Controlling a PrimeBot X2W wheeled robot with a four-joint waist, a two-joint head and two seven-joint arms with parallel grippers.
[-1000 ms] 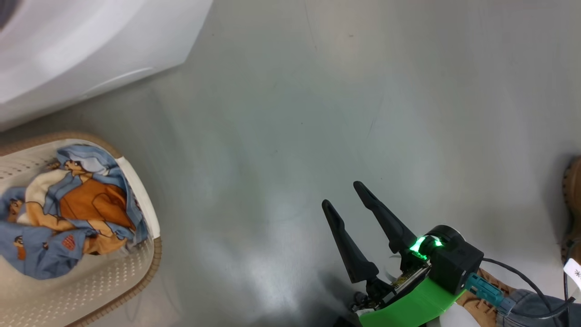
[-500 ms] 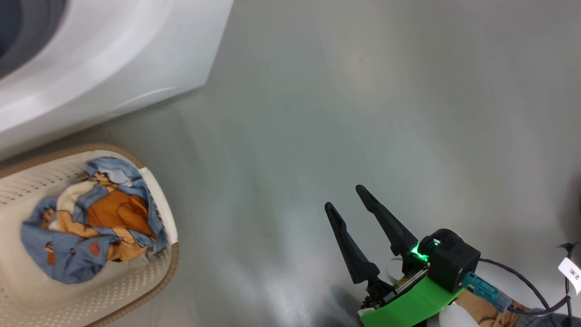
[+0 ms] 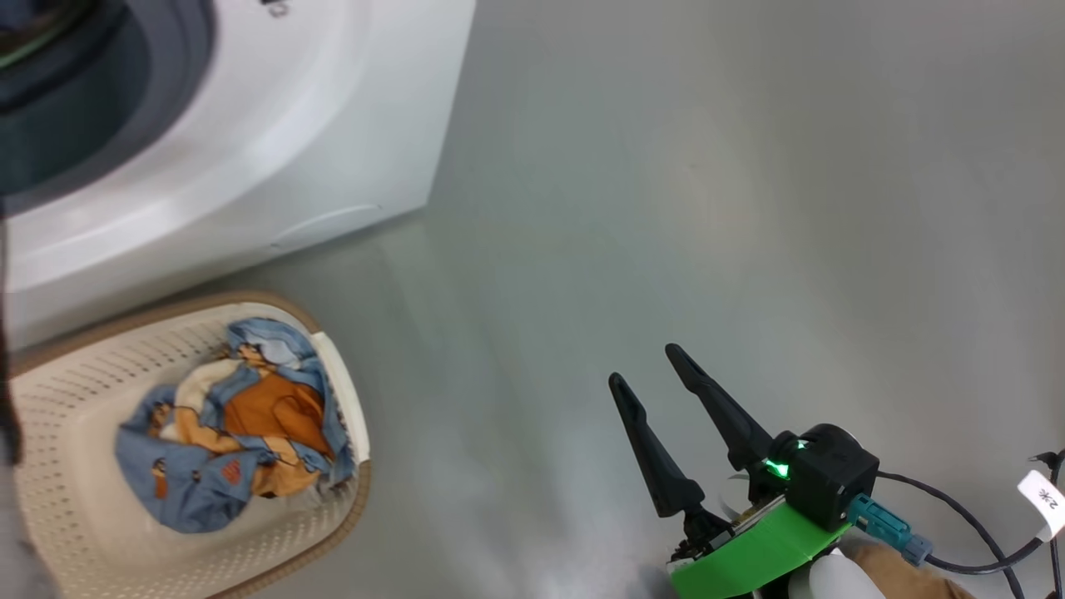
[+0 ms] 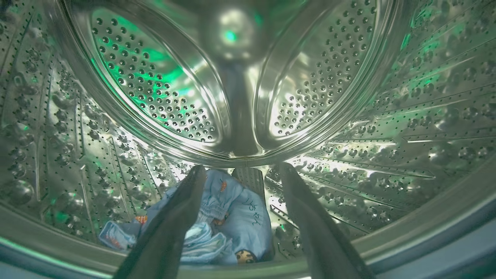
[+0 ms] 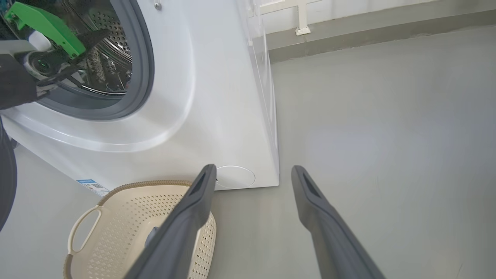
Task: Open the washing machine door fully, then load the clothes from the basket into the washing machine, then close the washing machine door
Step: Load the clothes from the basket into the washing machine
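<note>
While the left pincer [image 4: 242, 168] reaches into the steel drum [image 4: 155, 85] with its two fingers spread apart and nothing between them, a light blue garment [image 4: 232, 221] lies crumpled on the bottom of the drum just past the fingertips, bunched low and trailing toward the left of that view. The right pincer [image 3: 646, 366] hangs over the grey floor [image 3: 707, 166]. Its fingers are likewise parted and empty, and they point up and slightly left in the head view. In its own wrist view they point toward the lower front corner of the washing machine [image 5: 217, 97]. The mouth of the machine, ringed by a grey rubber gasket [image 5: 144, 69], stands uncovered and faces out over the basket [image 3: 75, 499]. The basket stands upright on the floor, mouth up, just in front of the machine and well to the left of the right pincer. Its long axis seems to run across the head view, roughly along the machine's front, with one handle end turned toward the right pincer. Inside it the clothes [image 3: 233, 433] sit in a rumpled heap of blue and orange against the handle-end wall. The heap is longest from lower left to upper right in the head view.
</note>
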